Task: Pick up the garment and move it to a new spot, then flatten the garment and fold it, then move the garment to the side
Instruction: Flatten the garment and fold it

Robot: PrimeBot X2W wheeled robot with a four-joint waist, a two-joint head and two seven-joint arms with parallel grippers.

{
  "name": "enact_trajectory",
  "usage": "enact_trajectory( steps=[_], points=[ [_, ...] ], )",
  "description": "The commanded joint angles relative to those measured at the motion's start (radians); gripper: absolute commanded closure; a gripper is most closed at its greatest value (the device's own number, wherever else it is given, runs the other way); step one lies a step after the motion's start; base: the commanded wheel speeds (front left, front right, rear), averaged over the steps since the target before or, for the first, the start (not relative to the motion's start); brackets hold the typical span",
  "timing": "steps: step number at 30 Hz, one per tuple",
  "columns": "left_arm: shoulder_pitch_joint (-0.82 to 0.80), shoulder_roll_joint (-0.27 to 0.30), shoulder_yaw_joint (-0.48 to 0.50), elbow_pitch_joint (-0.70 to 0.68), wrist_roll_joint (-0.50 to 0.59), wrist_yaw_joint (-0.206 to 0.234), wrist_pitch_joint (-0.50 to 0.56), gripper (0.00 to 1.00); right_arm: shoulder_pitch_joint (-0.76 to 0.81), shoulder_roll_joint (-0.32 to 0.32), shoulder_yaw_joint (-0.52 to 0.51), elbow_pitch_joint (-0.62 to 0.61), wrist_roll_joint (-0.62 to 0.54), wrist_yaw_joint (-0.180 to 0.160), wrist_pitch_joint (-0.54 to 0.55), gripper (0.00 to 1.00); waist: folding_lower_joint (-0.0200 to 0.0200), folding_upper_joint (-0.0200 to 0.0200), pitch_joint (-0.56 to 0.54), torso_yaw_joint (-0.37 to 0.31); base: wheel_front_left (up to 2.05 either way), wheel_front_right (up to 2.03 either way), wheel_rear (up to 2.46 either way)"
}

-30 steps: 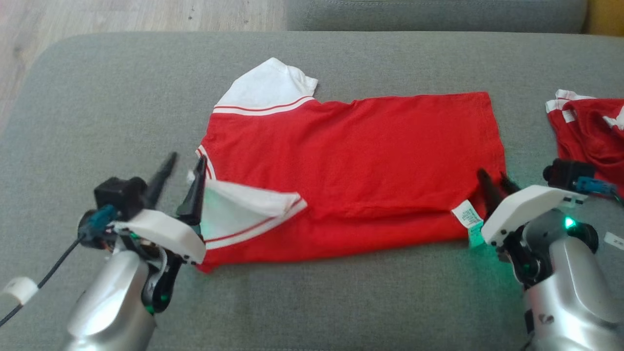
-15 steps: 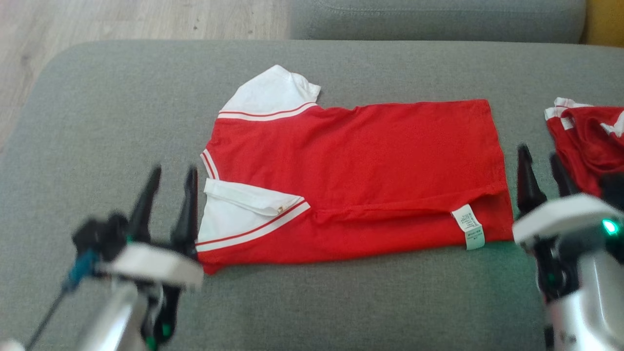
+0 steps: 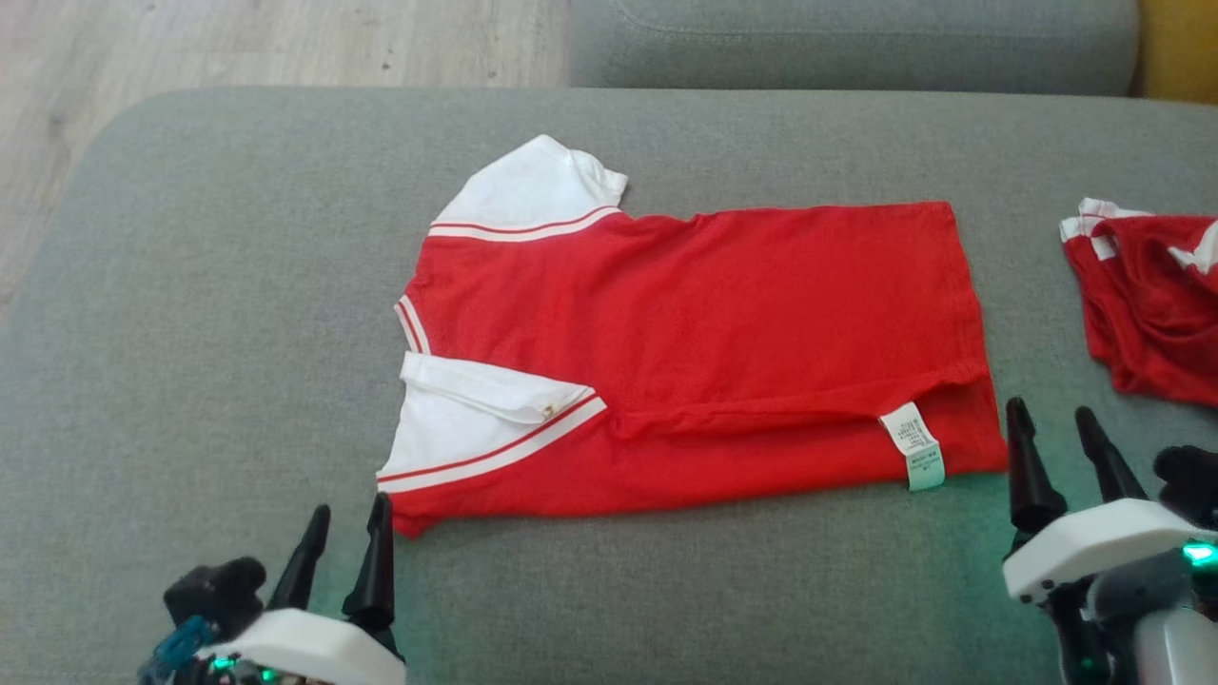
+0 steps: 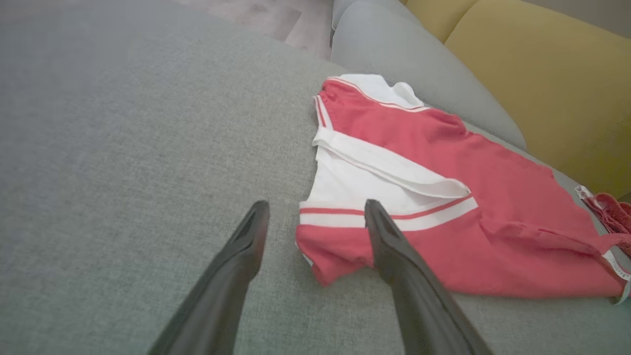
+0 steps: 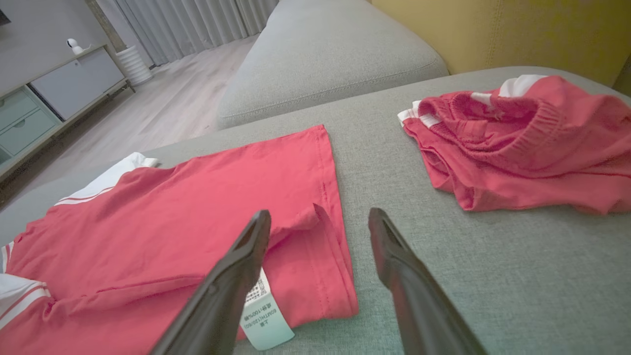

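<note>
The garment is a red shirt with white sleeves, lying flat on the grey cushion, its near long edge folded over so a white care label shows. It also lies ahead of my fingers in the left wrist view and the right wrist view. My left gripper hovers open just off the shirt's near left corner, empty. Beside the near right corner, my right gripper is open and empty too.
A second red and white garment lies crumpled at the cushion's right, seen closer in the right wrist view. Another grey cushion lies beyond, with wooden floor at far left. A yellow backrest rises behind the cushions.
Both grippers opened a little wider, moved away from the shirt's near edge and drew back toward me. The folded-over edge and sleeve now lie flat. The camera tilted slightly.
</note>
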Motion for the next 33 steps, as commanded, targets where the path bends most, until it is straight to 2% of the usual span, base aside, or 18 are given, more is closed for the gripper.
enact_trajectory(
  steps=[1,8,21,22,23,26,27,29,30,31,32,33],
  points=[
    [-0.046,0.001,0.042,-0.006,-0.017,0.002,0.011,0.0,-0.023,-0.008,0.035,-0.04,0.001,-0.001,0.005,0.0,0.0001,-0.0001,0.01,-0.009,0.0,0.0,0.0],
    [-0.097,-0.025,0.038,0.085,-0.049,-0.011,0.04,0.0,-0.053,-0.008,0.054,-0.012,-0.01,-0.001,0.018,0.0,0.0001,-0.0001,0.05,-0.033,0.0,0.0,0.0],
    [-0.148,-0.063,-0.022,0.208,-0.064,-0.07,0.085,0.0,-0.103,-0.008,0.055,0.119,-0.031,-0.001,0.015,0.0,0.0001,-0.0001,0.082,-0.039,0.0,0.0,0.0],
    [-0.151,-0.066,-0.025,0.214,-0.065,-0.073,0.087,0.11,-0.109,-0.008,0.057,0.13,-0.033,-0.001,0.014,0.0,0.0001,-0.0001,0.083,-0.039,0.0,0.0,0.0],
    [-0.154,-0.07,-0.027,0.22,-0.067,-0.076,0.087,0.38,-0.116,-0.008,0.058,0.143,-0.035,-0.001,0.013,0.0,0.0001,-0.0001,0.083,-0.039,0.0,0.0,0.0],
    [-0.165,-0.081,-0.038,0.238,-0.068,-0.083,0.092,0.77,-0.139,-0.008,0.064,0.184,-0.036,-0.001,0.012,0.0,0.0001,-0.0001,0.084,-0.038,0.0,0.0,0.0],
    [-0.173,-0.088,-0.047,0.251,-0.067,-0.088,0.094,1.0,-0.154,-0.008,0.072,0.217,-0.037,-0.001,0.018,0.0,0.0001,-0.0001,0.083,-0.036,0.0,0.0,0.0],
    [-0.18,-0.095,-0.055,0.262,-0.066,-0.093,0.095,1.0,-0.167,-0.008,0.082,0.252,-0.022,-0.001,0.027,0.02,0.0001,-0.0001,0.078,-0.034,0.0,0.0,0.0],
    [-0.183,-0.097,-0.058,0.267,-0.065,-0.095,0.093,1.0,-0.172,-0.008,0.083,0.27,-0.012,-0.001,0.03,0.17,0.0001,-0.0001,0.074,-0.032,0.0,0.0,0.0],
    [-0.185,-0.099,-0.06,0.273,-0.064,-0.097,0.091,1.0,-0.176,-0.008,0.086,0.288,-0.007,-0.001,0.03,0.56,0.0001,-0.0001,0.068,-0.03,0.0,0.0,0.0],
    [-0.187,-0.099,-0.063,0.277,-0.061,-0.098,0.089,1.0,-0.181,-0.008,0.086,0.304,0.001,-0.001,0.026,0.63,0.0001,-0.0001,0.062,-0.028,0.0,0.0,0.0],
    [-0.188,-0.097,-0.065,0.279,-0.059,-0.099,0.087,1.0,-0.186,-0.008,0.086,0.319,0.013,-0.001,0.022,0.75,0.0001,-0.0001,0.056,-0.026,0.0,0.0,0.0]
  ],
)
